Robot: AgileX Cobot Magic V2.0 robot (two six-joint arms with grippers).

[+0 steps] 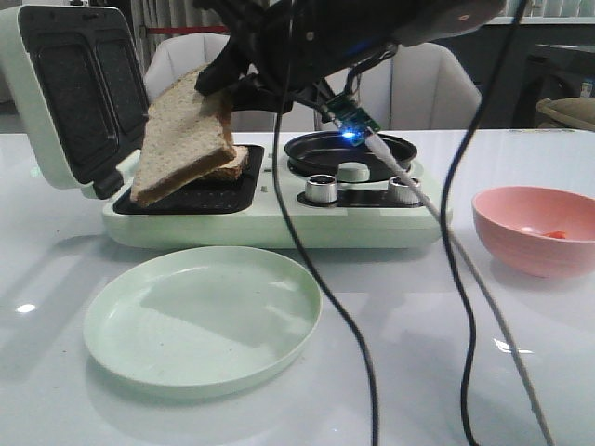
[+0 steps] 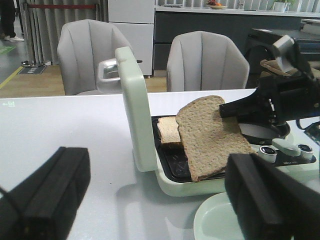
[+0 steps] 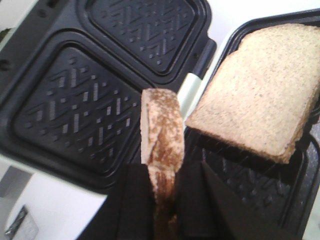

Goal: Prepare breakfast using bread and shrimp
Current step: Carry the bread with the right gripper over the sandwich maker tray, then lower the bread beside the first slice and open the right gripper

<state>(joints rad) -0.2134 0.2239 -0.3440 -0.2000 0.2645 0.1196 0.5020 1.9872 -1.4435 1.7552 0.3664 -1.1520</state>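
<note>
From the front, my right hand [image 1: 218,79] pinches a tan square bread slice [image 1: 181,139], tilted above the pale green sandwich maker [image 1: 279,223]. My left wrist view shows my left hand [image 2: 150,200] spread wide and empty. My right wrist view shows the other brown-crusted slice [image 3: 260,105] lying beside my hand, so I should lower the held slice gently.

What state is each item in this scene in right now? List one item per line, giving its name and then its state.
Sandwich maker: lid open, standing upright.
Held bread slice: tilted, pinched at its top edge, lower edge at the plate.
Second bread slice: lying in the maker.
Right gripper: shut on the held slice.
Left gripper: open, empty.
Green plate: empty.
Pink bowl: holding small orange pieces.
</note>
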